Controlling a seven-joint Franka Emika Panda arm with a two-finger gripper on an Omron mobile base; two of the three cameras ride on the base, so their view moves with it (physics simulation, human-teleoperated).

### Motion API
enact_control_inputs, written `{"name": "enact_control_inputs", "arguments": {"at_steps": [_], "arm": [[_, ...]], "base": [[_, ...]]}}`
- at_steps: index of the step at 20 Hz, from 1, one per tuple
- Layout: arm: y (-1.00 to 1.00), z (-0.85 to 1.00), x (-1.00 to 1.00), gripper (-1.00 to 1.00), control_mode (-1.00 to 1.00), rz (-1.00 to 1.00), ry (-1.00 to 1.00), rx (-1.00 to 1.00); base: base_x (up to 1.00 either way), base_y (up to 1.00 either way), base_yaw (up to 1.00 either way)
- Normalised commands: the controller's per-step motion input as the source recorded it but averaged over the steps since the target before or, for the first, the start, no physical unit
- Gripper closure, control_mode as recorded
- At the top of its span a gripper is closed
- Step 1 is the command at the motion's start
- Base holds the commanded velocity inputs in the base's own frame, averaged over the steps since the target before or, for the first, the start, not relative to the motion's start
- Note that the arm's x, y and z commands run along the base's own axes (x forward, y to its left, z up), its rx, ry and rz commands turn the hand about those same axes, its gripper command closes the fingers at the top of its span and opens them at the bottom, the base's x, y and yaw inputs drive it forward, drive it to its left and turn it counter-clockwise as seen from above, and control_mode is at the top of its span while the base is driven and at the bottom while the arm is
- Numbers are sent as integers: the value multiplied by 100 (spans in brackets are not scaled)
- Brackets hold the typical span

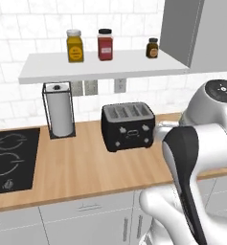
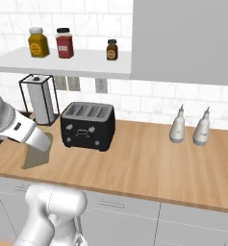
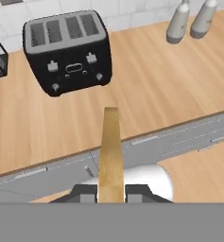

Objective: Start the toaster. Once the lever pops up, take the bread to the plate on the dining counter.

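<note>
I'm in a kitchen. A wooden worktop [image 1: 86,167] runs over grey cabinets [image 1: 86,220], with a black hob [image 1: 9,160] set into it and white tiles [image 1: 19,28] behind. A black toaster [image 1: 128,126] and a paper towel holder [image 1: 60,116] stand on it. 3 jars [image 1: 105,44] sit on a shelf [image 1: 96,67].

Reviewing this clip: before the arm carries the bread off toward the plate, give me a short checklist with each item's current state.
1. Bread clamped in the gripper: ok, the fingers are closed on its upper end.
2. Bread clear of the toaster: ok, held out in front of it, above the worktop.
3. Toaster slots empty: ok, nothing stands in them.
4. Slice straight in the grip: ok, upright between the fingers.
5. Plate and dining counter located: cannot tell.
6. Two bottles out of the way: ok, far to the toaster's right.
</note>
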Motion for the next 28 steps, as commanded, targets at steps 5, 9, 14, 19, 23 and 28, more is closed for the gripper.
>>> {"name": "enact_control_inputs", "arguments": {"at_steps": [5,9,14,19,23,28], "arm": [[0,0,0,100,100,0,0,0],[0,0,0,100,100,0,0,0],[0,0,0,100,100,0,0,0],[0,0,0,100,100,0,0,0],[0,0,0,100,100,0,0,0],[0,0,0,100,100,0,0,0]], "base": [[-100,6,-4],[-97,0,-14],[-45,-9,-29],[0,-26,-88],[0,-35,-86],[0,-44,-83]]}}
